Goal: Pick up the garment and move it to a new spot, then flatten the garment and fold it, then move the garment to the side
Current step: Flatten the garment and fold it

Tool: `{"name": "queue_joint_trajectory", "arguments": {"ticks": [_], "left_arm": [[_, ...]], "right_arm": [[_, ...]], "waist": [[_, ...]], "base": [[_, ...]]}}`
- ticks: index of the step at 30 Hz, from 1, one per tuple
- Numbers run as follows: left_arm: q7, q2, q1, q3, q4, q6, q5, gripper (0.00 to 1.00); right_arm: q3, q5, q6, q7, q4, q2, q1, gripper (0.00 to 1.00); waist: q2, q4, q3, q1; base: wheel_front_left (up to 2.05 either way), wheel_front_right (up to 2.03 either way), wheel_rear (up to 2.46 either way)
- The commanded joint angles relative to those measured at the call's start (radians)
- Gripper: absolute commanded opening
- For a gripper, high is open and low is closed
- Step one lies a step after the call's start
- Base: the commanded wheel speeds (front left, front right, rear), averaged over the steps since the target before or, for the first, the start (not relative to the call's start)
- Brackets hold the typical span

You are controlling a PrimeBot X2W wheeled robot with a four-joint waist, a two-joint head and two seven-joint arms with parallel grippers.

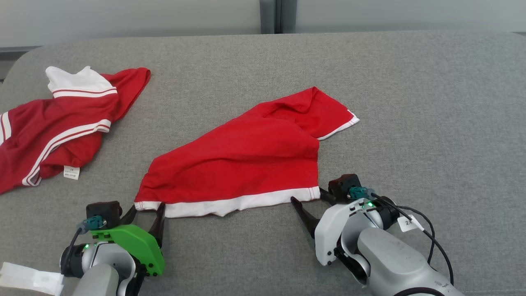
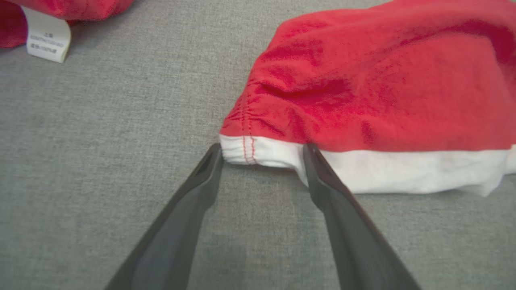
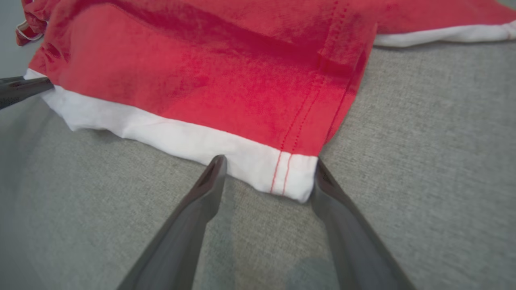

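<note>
Head view: red garment (image 1: 246, 164), rumpled, unfolded; left gripper (image 1: 147, 206) and right gripper (image 1: 307, 196) spread wide at its near hem corners, nothing gripped; flattening, folding, side move apparently outstanding.

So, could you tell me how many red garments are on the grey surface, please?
2: a red fabric garment with white hem in the middle; a white-striped red one at the left edge, partly cropped.

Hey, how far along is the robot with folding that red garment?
Early: nothing looks finished. The red garment lies rumpled and unfolded. In hand: left gripper and right gripper, both open, bracket the two corners of its white hem, nothing gripped. Left: flattening, folding, moving it aside.
</note>
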Motion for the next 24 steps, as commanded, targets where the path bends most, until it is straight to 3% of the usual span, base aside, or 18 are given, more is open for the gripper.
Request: {"name": "queue_joint_trajectory", "arguments": {"ticks": [1,2,3,4,5,13,19,24], "left_arm": [[-0.006,0.006,-0.021,-0.012,-0.01,-0.003,-0.009,1.0],[-0.002,0.01,-0.021,-0.022,-0.011,-0.004,-0.014,0.91],[0.002,0.013,-0.022,-0.034,-0.013,-0.004,-0.016,0.47],[0.009,0.017,-0.022,-0.049,-0.019,-0.004,-0.022,0.15],[0.016,0.022,-0.02,-0.067,-0.026,-0.004,-0.027,0.0],[0.081,0.091,0.034,-0.164,-0.236,-0.005,-0.198,0.0],[0.21,0.218,0.013,-0.18,-0.621,-0.004,-0.317,0.0],[0.373,0.248,-0.135,-0.161,-0.824,-0.003,-0.437,0.0]], "right_arm": [[0.008,0.013,0.0,-0.008,0.004,-0.001,-0.005,0.39],[0.018,0.025,0.0,-0.006,0.001,-0.001,-0.003,0.0],[0.026,0.032,0.0,-0.007,-0.002,-0.001,-0.004,0.0],[0.032,0.048,0.0,-0.006,-0.006,-0.001,-0.002,0.0],[0.038,0.063,0.0,-0.004,-0.01,-0.001,0.0,0.0],[0.01,0.213,0.0,-0.029,-0.111,-0.02,-0.021,0.0],[-0.117,0.319,0.0,-0.001,-0.395,-0.187,-0.036,0.0],[-0.294,0.345,0.0,0.128,-0.621,-0.291,-0.115,0.0]], "waist": [[0.0,0.0,0.002,0.0],[0.0,-0.001,0.002,0.0],[0.0,-0.001,0.002,0.0],[0.0,-0.003,0.002,0.0],[0.0,-0.005,0.001,0.0],[0.0,-0.042,-0.004,0.0],[0.0,-0.066,0.042,0.0],[0.0,-0.073,0.149,0.0]], "base": [[0.0,0.0,0.0],[0.0,0.0,0.0],[0.0,0.0,0.0],[0.0,0.0,0.0],[0.0,0.0,0.0],[0.0,0.0,0.0],[0.0,0.0,0.0],[0.0,0.0,0.0]]}}
